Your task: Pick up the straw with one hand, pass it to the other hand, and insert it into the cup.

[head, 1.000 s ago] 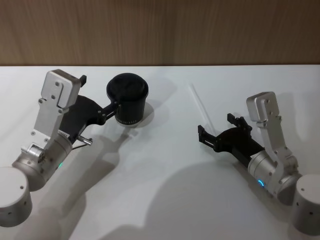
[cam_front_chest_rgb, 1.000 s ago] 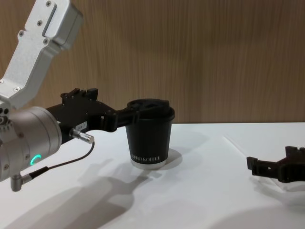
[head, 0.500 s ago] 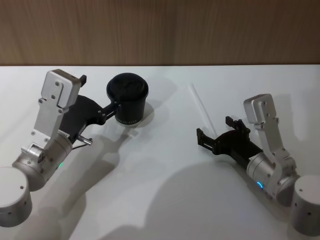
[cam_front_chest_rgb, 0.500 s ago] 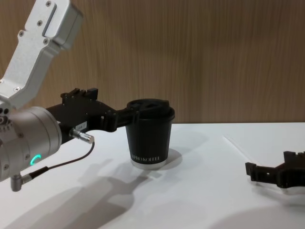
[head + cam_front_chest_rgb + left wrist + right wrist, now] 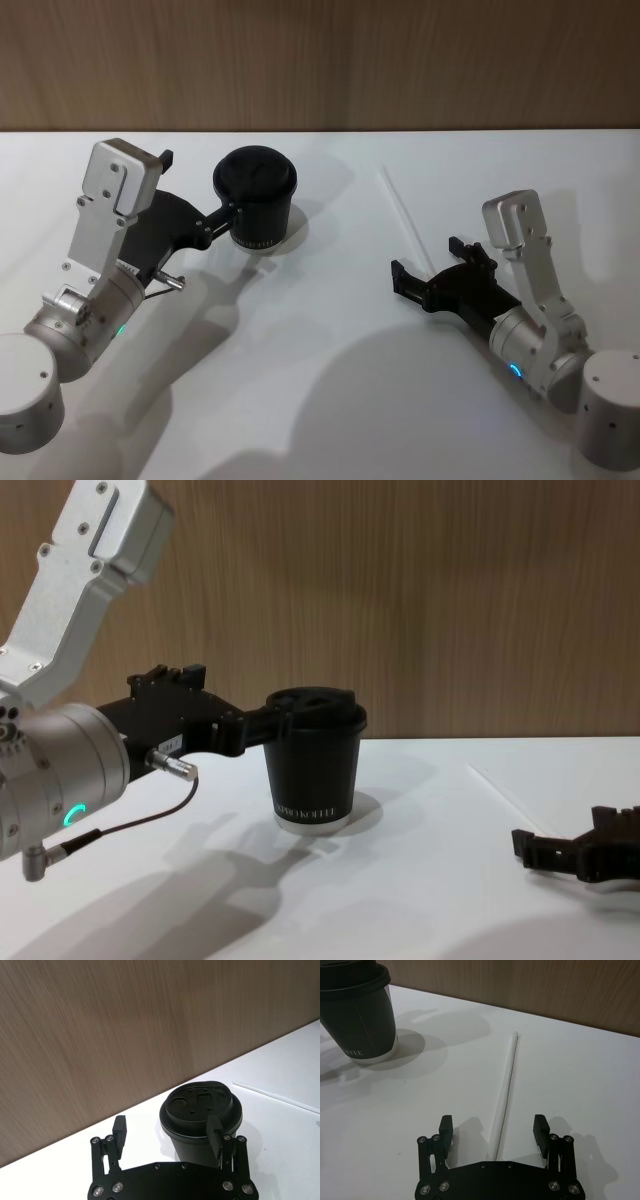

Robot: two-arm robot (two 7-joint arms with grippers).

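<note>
On the white table the straw lies flat, well off to the right of the cup. The right gripper sits low over the straw's near end. Its fingers are spread wide with the straw lying between them (they are not squeezing it). Over on the left, the left gripper sits right beside the cup, fingers also wide apart, one finger up by the black lid, holding nothing
</note>
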